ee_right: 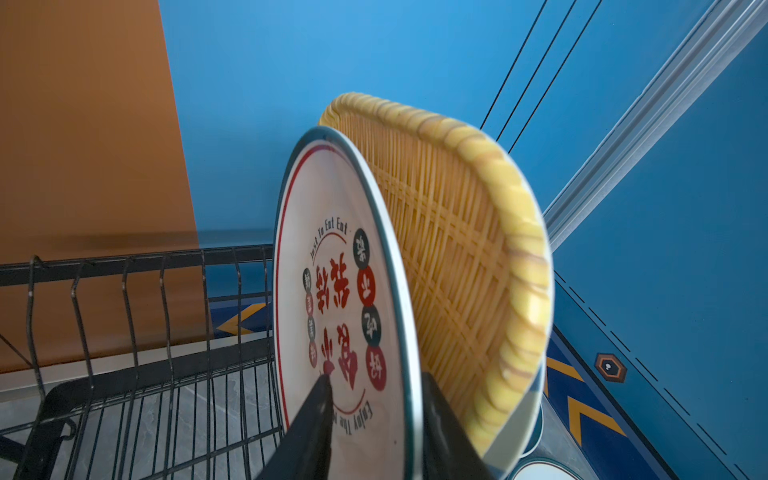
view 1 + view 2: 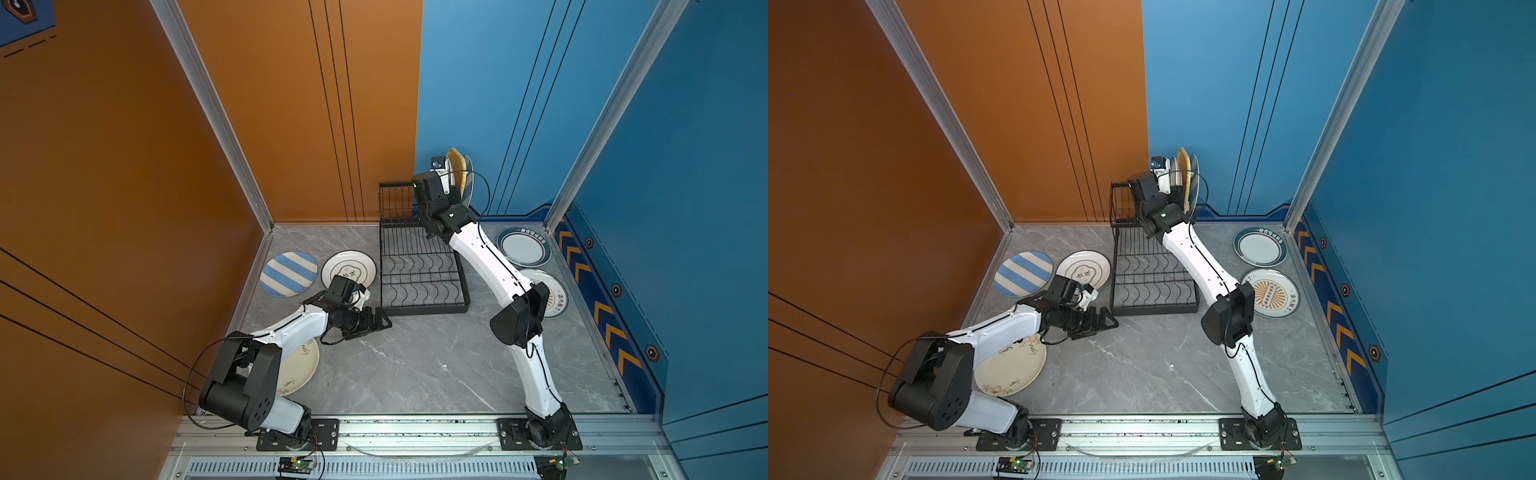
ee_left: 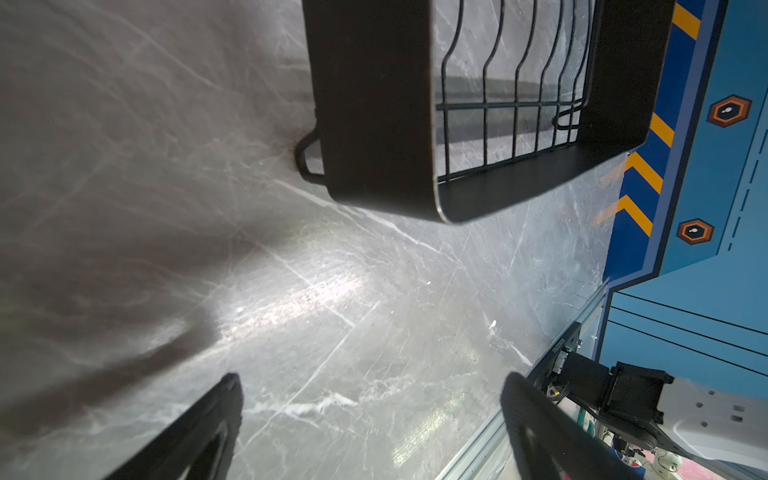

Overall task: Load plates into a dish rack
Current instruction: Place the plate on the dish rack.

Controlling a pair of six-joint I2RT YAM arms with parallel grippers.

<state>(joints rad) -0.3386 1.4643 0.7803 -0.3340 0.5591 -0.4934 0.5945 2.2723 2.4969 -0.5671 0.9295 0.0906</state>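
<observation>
1. Straddling the rim of the red-printed white plate [image 1: 332, 257], the right gripper [image 1: 376, 380] has its fingers partly parted, one on each side. Gripping or not, I can't tell.
2. That plate stands upright in the raised far tier of the dish rack [image 2: 428, 309], with the yellow woven plate [image 1: 457, 249] just right of it.
3. The left gripper [image 3: 372, 378] hangs wide open and empty by the rack's near-left corner.
4. Flat on the table [image 2: 415, 365] lie the striped plate [image 2: 288, 273] on the left and the teal-rimmed plate [image 2: 523, 247] on the right.
</observation>
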